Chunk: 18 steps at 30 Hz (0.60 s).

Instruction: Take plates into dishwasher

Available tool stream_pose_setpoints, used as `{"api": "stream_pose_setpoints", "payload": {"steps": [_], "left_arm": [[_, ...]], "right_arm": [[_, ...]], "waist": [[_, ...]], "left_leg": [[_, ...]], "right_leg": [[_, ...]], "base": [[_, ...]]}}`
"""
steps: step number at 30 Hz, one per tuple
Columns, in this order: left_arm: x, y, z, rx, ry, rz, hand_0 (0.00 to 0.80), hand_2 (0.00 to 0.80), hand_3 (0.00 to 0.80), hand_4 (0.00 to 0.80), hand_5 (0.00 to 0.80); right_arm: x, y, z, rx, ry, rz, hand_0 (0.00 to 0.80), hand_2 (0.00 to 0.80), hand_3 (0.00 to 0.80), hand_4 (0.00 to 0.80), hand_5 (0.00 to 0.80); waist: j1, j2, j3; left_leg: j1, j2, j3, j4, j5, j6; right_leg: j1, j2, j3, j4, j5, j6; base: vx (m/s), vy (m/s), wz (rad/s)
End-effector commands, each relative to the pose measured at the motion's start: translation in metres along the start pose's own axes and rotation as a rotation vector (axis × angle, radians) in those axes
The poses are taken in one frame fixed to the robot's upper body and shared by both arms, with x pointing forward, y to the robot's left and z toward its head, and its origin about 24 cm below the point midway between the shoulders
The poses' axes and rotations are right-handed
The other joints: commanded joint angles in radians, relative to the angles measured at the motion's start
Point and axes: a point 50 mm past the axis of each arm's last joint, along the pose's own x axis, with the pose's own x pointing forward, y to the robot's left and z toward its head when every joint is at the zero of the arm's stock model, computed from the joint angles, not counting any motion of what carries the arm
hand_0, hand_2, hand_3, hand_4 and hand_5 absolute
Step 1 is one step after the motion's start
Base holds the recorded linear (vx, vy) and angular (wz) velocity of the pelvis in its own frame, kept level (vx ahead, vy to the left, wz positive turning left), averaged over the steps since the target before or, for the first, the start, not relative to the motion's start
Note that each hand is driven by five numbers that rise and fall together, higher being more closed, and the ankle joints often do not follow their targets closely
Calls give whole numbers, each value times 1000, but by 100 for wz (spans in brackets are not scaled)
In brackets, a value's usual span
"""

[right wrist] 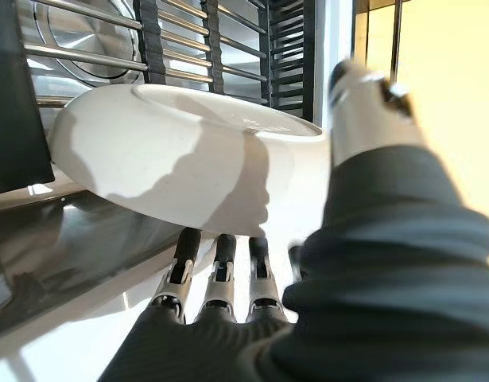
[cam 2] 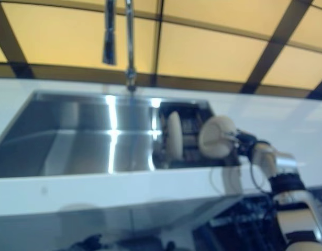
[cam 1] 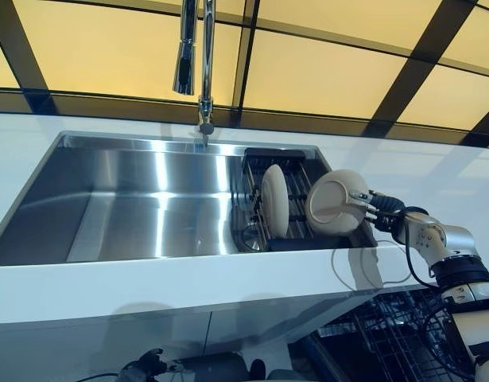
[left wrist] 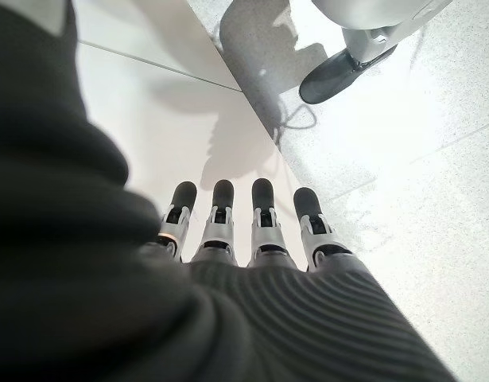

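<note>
A cream plate point(cam 1: 337, 201) leans on edge over the right end of the sink point(cam 1: 149, 207), just beside the black dish rack point(cam 1: 300, 171). My right hand point(cam 1: 385, 208) is closing on this plate: in the right wrist view its fingers point(right wrist: 220, 270) lie under the plate point(right wrist: 188, 159) and the thumb reaches over the rim. A second cream plate point(cam 1: 275, 200) stands upright in the rack. My left hand point(left wrist: 252, 231) hangs low over the floor, open, with straight fingers and nothing in it.
A tall chrome faucet point(cam 1: 195, 56) rises behind the sink's middle. The white counter point(cam 1: 188, 278) runs along the sink's front. Below the counter at the right, dark wire racking of the dishwasher point(cam 1: 395, 326) shows.
</note>
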Motion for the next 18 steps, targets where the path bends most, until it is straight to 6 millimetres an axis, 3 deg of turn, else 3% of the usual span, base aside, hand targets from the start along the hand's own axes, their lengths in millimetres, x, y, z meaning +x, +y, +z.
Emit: {"api": "stream_pose_setpoints", "payload": {"steps": [1,3,5,6,7,11,18], "left_arm": [[2,7,20,47,-55,10,0,0,0,0,0],[2,7,19,47,-56,11,0,0,0,0,0],[2,7,19,47,-56,11,0,0,0,0,0],[2,7,19,47,-55,11,0,0,0,0,0],[2,7,19,46,-56,11,0,0,0,0,0],[2,6,19,47,-56,11,0,0,0,0,0],[2,6,18,51,-56,9,0,0,0,0,0]], "right_arm": [[1,19,37,-29,-95,38,311,311,311,311,311],[1,20,36,-34,-96,41,474,474,474,474,474],[1,20,36,-36,-96,45,574,574,574,574,574],[1,21,36,-37,-97,45,584,584,584,584,584],[1,20,35,-40,-97,45,653,653,653,653,653],[1,21,36,-40,-101,47,800,800,800,800,800],[1,21,37,-36,-111,50,800,800,800,800,800]], "waist": [[29,38,7],[29,38,8],[29,39,7],[29,39,7],[29,39,7],[30,39,8],[30,40,8]], "left_leg": [[-3,-44,16,14,-55,43],[-4,-44,16,14,-54,43],[-3,-44,16,13,-54,43],[-3,-44,16,13,-54,43],[-3,-45,16,13,-54,43],[-3,-44,17,13,-54,43],[-3,-45,16,14,-55,43]], "right_leg": [[-119,-10,6,106,81,27],[-118,-10,7,106,82,27],[-119,-10,6,106,82,27],[-119,-10,6,106,81,27],[-118,-10,6,105,81,26],[-117,-11,4,104,81,26],[-118,-12,4,105,81,26]], "base": [[0,0,0],[0,0,0],[0,0,0],[0,0,0],[0,0,0],[0,0,0],[0,0,0]]}}
